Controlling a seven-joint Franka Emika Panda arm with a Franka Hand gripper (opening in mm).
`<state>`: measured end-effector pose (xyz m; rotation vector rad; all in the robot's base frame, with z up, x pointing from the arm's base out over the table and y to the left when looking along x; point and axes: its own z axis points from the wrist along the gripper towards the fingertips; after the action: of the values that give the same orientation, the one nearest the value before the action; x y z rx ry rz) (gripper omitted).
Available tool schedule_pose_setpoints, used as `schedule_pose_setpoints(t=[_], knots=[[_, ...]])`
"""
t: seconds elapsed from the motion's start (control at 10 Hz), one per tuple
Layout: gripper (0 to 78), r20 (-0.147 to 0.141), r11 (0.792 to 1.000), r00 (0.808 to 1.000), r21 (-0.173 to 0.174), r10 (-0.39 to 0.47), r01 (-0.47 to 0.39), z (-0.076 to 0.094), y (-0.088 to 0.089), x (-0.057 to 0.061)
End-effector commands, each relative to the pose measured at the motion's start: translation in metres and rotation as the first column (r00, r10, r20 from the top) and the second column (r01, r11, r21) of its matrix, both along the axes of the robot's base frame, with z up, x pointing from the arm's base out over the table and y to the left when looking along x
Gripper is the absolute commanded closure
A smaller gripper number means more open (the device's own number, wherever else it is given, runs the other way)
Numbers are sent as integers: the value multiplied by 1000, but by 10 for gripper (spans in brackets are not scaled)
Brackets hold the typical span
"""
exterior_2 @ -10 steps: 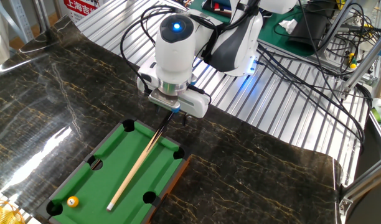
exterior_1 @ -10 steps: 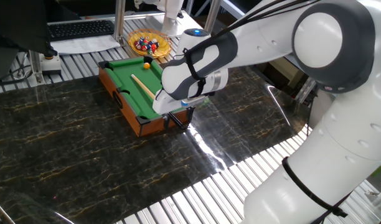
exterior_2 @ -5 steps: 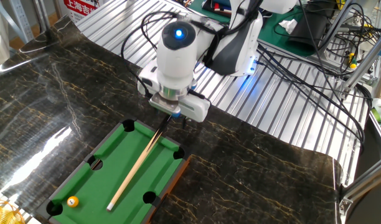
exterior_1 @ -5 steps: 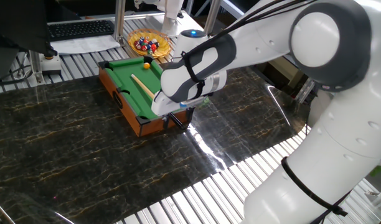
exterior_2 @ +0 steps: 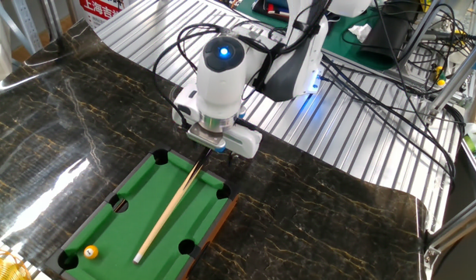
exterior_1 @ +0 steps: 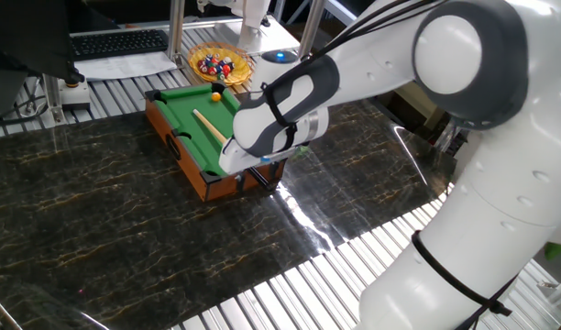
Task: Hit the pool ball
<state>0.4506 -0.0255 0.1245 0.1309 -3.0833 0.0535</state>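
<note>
You are over the butt end of the cue stick point(exterior_2: 170, 215) with the gripper point(exterior_2: 210, 148), which is hovering just over the near rail of the mini pool table point(exterior_2: 98, 225). The fingers themselves are hiding under the wrist housing in both views, so you cannot tell for certain how they are set or whether they are pinching the stick. The stick is running diagonally across the green felt, its butt resting over the rail at the gripper and its tip resting low on the cloth, which is giving you a sliding line rather than a swing. The pool ball point(exterior_2: 90, 251) is sitting near the far corner pocket, apart from the tip and a little off to one side of the stick's line. That offset probably means you are needing to re-aim before pushing. The dish of coloured balls point(exterior_1: 220, 65) is waiting beyond the table on the desk point(exterior_1: 97, 202), out of play.
</note>
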Motion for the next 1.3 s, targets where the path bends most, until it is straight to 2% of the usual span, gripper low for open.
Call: schedule_pose_setpoints(t=[0.1, 0.5, 1.3], knots=[[1, 1, 1000, 1000, -3, -9, 9, 10, -5, 3], [1, -4, 1000, 1000, 14, -4, 4, -2, -9, 6], [1, -3, 1000, 1000, 13, 2, -2, 1, -12, 10]])
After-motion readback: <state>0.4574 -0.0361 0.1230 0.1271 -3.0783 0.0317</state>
